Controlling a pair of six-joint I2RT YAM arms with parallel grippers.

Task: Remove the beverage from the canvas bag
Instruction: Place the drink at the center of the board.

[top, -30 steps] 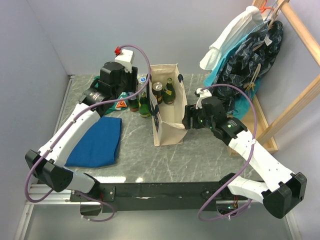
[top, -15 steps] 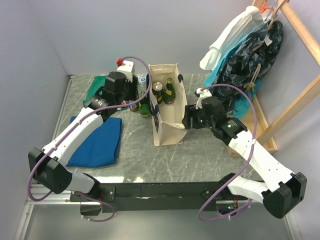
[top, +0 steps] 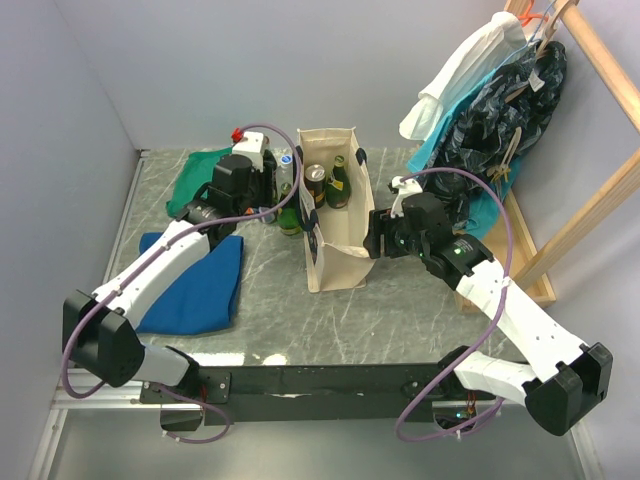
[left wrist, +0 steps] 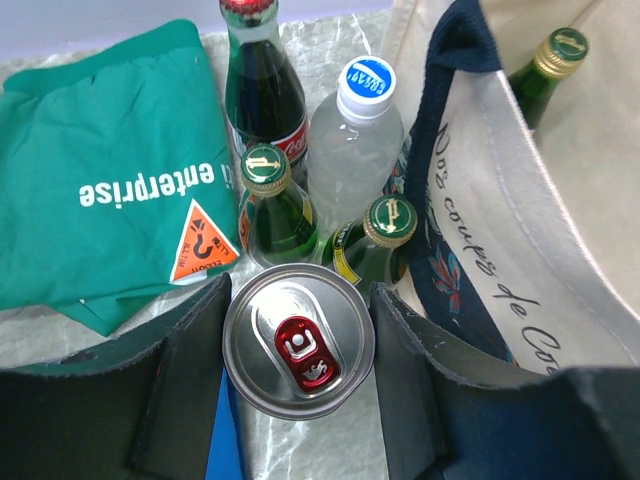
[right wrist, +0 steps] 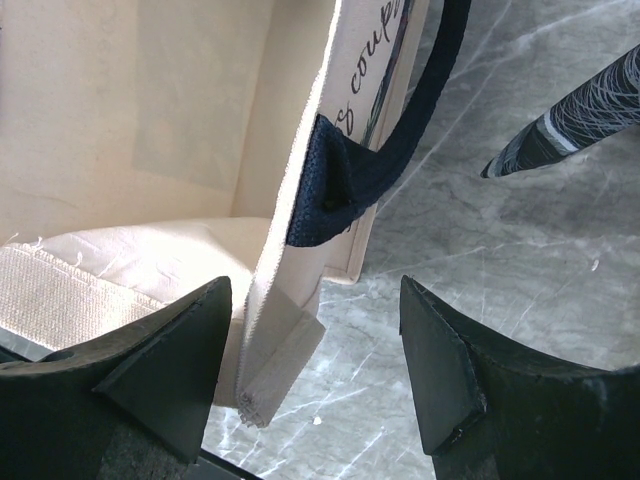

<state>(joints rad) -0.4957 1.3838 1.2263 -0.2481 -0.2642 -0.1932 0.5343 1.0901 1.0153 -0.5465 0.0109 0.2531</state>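
Left arm outstretched, can in jaws

Three cameras, each with the canvas bag in view.
My top camera sits high behind the arm bases and looks down and forward over the table, with the bag mid-frame and far off. My left wrist camera looks down at a slant, close, on a can just outside the bag's left wall. My right wrist camera hangs very close over the bag's right wall, seeing both inside and outside it.
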